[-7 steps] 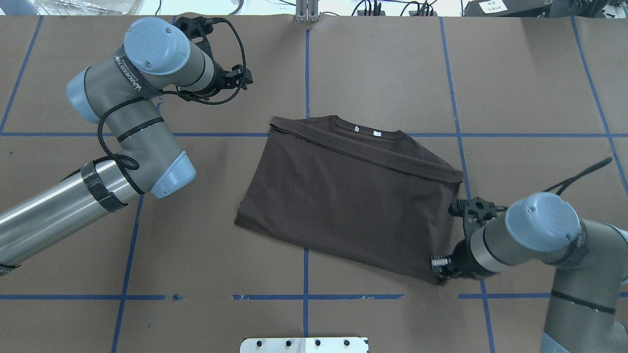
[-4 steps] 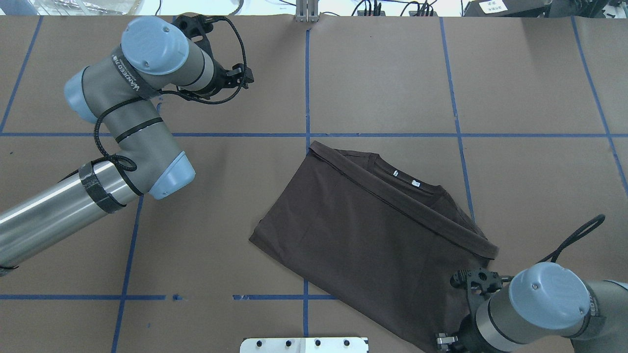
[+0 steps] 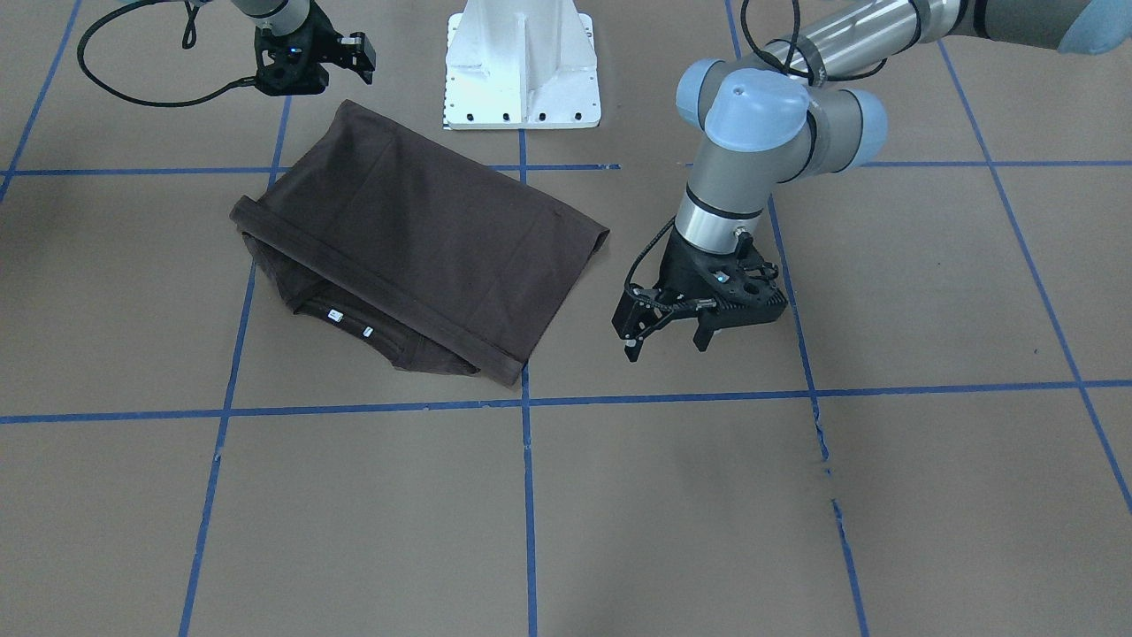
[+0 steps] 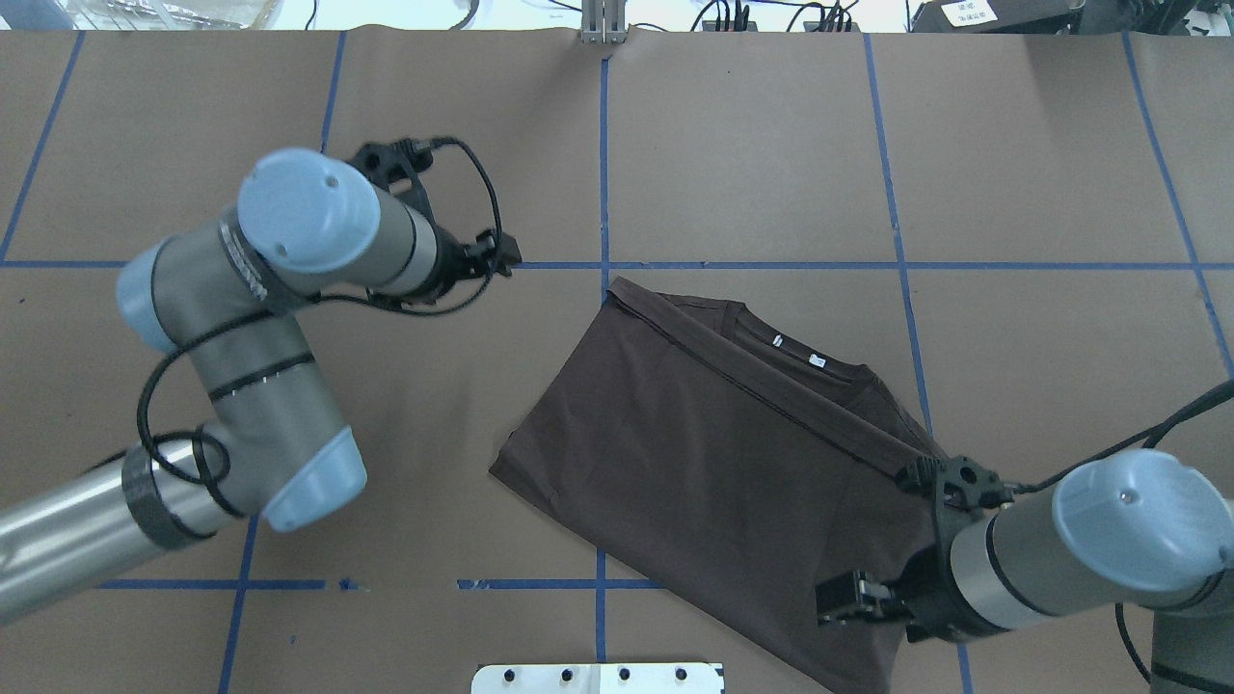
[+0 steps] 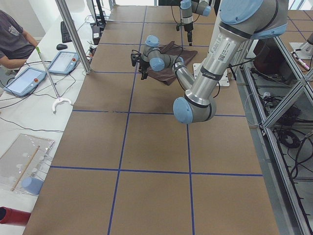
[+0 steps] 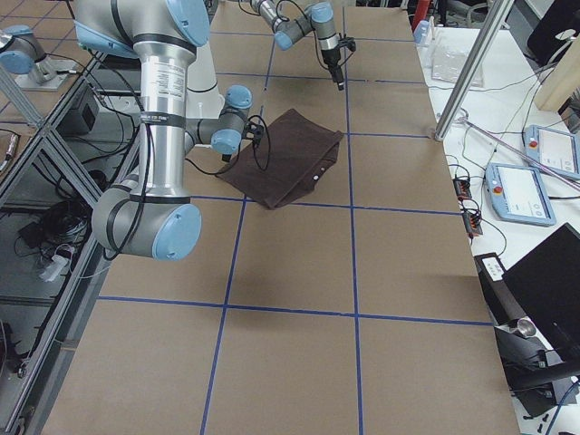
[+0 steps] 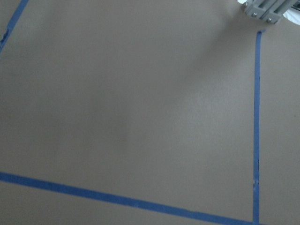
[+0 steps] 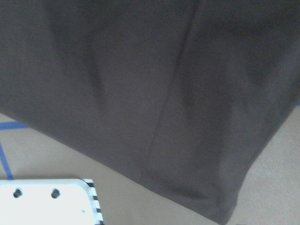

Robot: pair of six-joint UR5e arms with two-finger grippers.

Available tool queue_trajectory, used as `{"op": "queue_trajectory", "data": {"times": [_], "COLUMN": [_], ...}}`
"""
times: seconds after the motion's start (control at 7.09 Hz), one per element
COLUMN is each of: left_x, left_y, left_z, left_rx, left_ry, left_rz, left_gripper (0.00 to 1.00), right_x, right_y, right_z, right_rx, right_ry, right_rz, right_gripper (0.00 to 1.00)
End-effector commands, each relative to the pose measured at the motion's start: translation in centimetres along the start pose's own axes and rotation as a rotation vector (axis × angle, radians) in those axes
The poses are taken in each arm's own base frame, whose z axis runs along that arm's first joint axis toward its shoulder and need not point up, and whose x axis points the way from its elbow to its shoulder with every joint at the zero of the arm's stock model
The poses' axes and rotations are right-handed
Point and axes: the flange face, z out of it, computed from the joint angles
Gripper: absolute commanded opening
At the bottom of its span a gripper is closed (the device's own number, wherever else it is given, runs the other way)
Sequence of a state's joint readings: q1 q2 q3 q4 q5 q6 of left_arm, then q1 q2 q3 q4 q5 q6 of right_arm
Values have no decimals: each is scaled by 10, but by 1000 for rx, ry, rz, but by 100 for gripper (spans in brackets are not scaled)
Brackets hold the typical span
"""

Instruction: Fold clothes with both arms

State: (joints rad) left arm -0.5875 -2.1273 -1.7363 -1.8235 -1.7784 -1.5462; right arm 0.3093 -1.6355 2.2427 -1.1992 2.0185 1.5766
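Since a moment ago the left claw (image 3: 666, 348) has swung toward the middle of the table (image 4: 1012, 145), fingers apart. The right claw (image 4: 837, 600) has shifted over the near corner of the T-shirt (image 4: 713, 463); its fingers are opening. Folded, the T-shirt lies by the robot-side edge.

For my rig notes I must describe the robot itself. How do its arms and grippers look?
The left arm and right arm are silver-grey tubes with rounded light-blue joint caps, ringed by black bands. The left arm carries a dark strap with pale lettering. Both trail black cables. The left gripper and right gripper are black, each with two fingers.
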Motion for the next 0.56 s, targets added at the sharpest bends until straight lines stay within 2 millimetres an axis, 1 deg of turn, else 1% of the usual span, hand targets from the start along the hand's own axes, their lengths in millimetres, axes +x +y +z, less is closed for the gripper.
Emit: {"op": "queue_trajectory", "data": {"times": [0.0, 0.14, 0.28, 0.42], "left_x": [-5, -11, -11, -13], "left_y": [122, 165, 178, 176], "left_z": [20, 37, 45, 52], "left_rx": [-144, -161, -163, -148], "left_ry": [-50, -84, -98, -108], "left_rz": [-172, -212, -212, -213], "left_gripper": [92, 89, 85, 79], "right_x": [-19, -25, -22, -22], "right_y": [-55, -71, -79, -82], "right_z": [-56, -74, -80, -79], "right_rx": [140, 190, 215, 219], "right_ry": [-105, -136, -140, -138], "right_rz": [52, 66, 78, 81], "right_gripper": [100, 100, 100, 100]}}
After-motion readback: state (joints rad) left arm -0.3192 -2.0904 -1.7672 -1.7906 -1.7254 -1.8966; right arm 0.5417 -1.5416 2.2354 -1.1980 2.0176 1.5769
